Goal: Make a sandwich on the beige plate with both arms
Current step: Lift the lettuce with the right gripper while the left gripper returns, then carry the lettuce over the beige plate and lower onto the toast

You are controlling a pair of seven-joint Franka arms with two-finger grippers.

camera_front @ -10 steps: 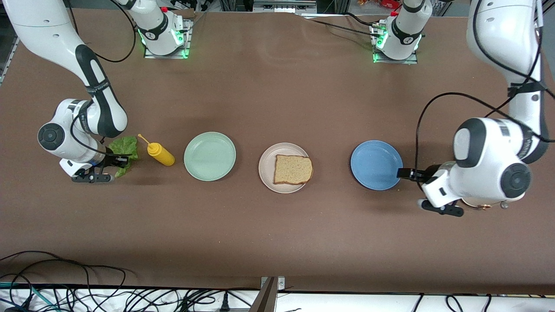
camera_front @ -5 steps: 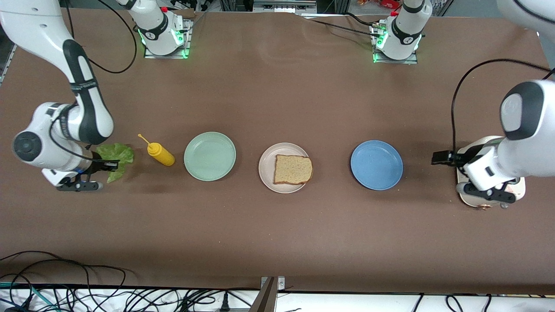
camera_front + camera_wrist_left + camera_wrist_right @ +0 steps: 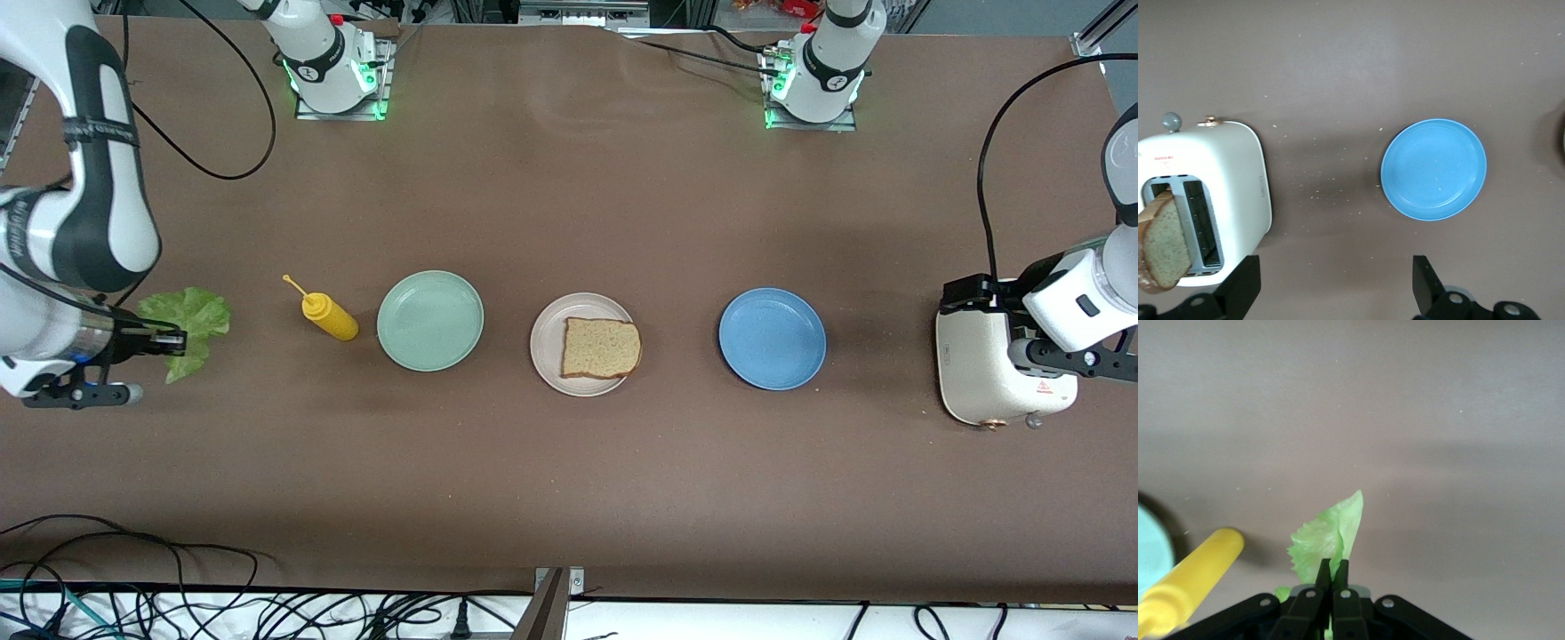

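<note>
The beige plate [image 3: 544,345] lies mid-table with one brown bread slice [image 3: 601,347] on it. My right gripper [image 3: 176,340] [image 3: 1332,565] is shut on a ruffled green lettuce leaf [image 3: 190,316] [image 3: 1333,532], held above the table at the right arm's end. My left gripper [image 3: 969,292] [image 3: 1336,270] is open and empty. It hangs over the edge of the white toaster [image 3: 987,378] [image 3: 1235,180] that faces the blue plate. A second bread slice [image 3: 1163,243] stands in a toaster slot.
A yellow mustard bottle [image 3: 329,316] [image 3: 1190,579] lies beside the mint green plate [image 3: 430,320]. The blue plate [image 3: 772,338] [image 3: 1433,169] sits between the beige plate and the toaster. Cables run along the table's near edge.
My right gripper has carried the lettuce away from the mustard bottle toward the right arm's end of the table. My left arm has drawn back from the blue plate to above the toaster.
</note>
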